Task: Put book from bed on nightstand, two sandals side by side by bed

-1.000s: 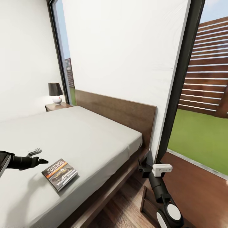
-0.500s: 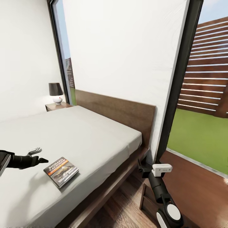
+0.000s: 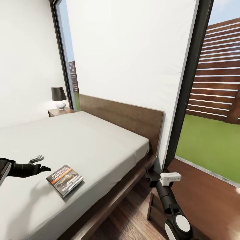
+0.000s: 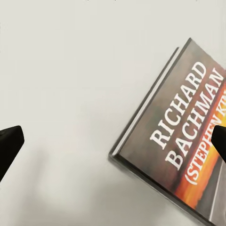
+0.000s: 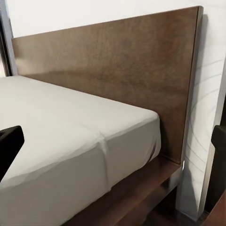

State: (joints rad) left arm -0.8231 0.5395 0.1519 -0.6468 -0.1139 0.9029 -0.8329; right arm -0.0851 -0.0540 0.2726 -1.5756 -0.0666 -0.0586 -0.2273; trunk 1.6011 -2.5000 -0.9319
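Observation:
The book (image 3: 65,180) lies flat on the grey mattress of the bed (image 3: 86,143), close to its near side edge. My left gripper (image 3: 40,164) hovers open just to the book's left, a little above the mattress. In the left wrist view the book (image 4: 188,141) lies under one dark fingertip (image 4: 219,143), and its near edge sits between the spread fingers. My right gripper (image 3: 150,177) is open and empty, low beside the bed frame near the headboard (image 5: 117,70). A nightstand (image 3: 57,112) stands at the bed's far side. The sandals are out of view.
A black-shaded lamp (image 3: 58,97) stands on the far nightstand. A dark wooden cabinet (image 3: 155,210) sits on the plank floor beside my right arm. Tall dark-framed windows (image 3: 186,86) show grass and a slatted fence. White walls close in behind the bed.
The whole picture has shifted slightly, so the camera has moved. Both arms hold the same pose and the book lies where it was.

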